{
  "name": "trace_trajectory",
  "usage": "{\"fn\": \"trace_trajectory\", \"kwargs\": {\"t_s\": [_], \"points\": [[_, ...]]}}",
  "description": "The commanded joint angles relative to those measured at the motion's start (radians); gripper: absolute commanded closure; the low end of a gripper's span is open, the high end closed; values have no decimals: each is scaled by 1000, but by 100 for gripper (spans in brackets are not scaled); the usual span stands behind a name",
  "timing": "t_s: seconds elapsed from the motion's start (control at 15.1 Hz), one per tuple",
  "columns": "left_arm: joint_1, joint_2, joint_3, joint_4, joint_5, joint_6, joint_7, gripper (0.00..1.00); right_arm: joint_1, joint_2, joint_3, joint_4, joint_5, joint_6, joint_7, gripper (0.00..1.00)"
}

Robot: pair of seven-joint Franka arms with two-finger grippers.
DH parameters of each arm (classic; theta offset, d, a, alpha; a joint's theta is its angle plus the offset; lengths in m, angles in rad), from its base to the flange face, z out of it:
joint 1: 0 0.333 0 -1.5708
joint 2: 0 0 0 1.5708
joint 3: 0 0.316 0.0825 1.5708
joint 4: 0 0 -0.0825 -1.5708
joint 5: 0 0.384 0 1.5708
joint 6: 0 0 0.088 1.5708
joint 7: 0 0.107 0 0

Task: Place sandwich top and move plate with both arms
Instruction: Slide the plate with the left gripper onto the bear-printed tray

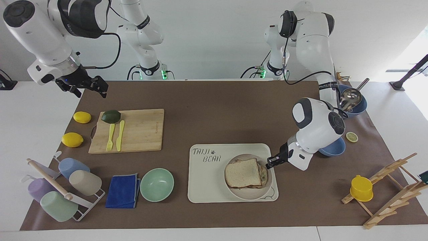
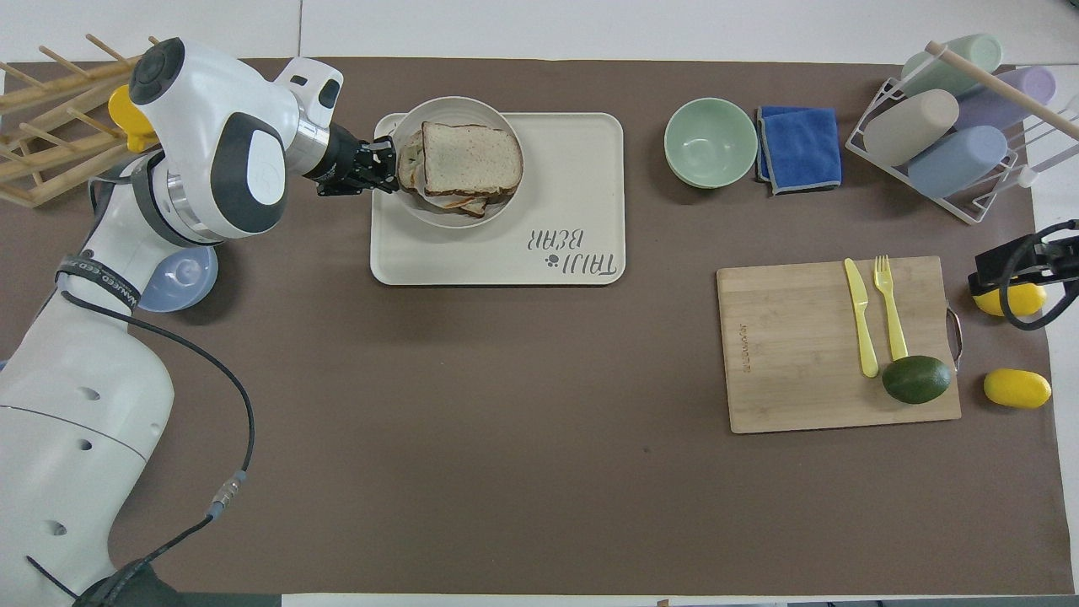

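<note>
The sandwich top (image 1: 243, 172) is a pale speckled bread slice lying on the stacked sandwich on the round beige plate (image 1: 247, 195). The plate is over the bear corner of the cream tray (image 1: 207, 180), toward the left arm's end. I cannot tell whether it rests on the tray. My left gripper (image 1: 270, 163) is shut on the plate's rim. In the overhead view the left gripper (image 2: 383, 164) meets the plate (image 2: 447, 108) beside the bread (image 2: 469, 158). My right gripper (image 1: 88, 87) waits open and empty, raised over the mat's corner near the lemons; it also shows in the overhead view (image 2: 1011, 270).
A mint bowl (image 1: 156, 184) and a blue cloth (image 1: 123, 190) lie beside the tray. A cutting board (image 1: 140, 129) carries an avocado, fork and knife. Two lemons (image 1: 72, 139), a cup rack (image 1: 63, 187), two blue bowls (image 1: 351, 108) and a wooden rack with a yellow cup (image 1: 361, 188) stand around.
</note>
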Motion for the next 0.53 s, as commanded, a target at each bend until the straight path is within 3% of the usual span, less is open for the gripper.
{"fn": "trace_trajectory", "kwargs": {"t_s": [0.0,0.46], "points": [[-22,-32,4,-54,12,28,21,100,-13,-15,10,-15,3,3,16,0],[-35,-67,2,-131,12,56,69,99,-13,-15,10,-15,3,3,16,0]]}}
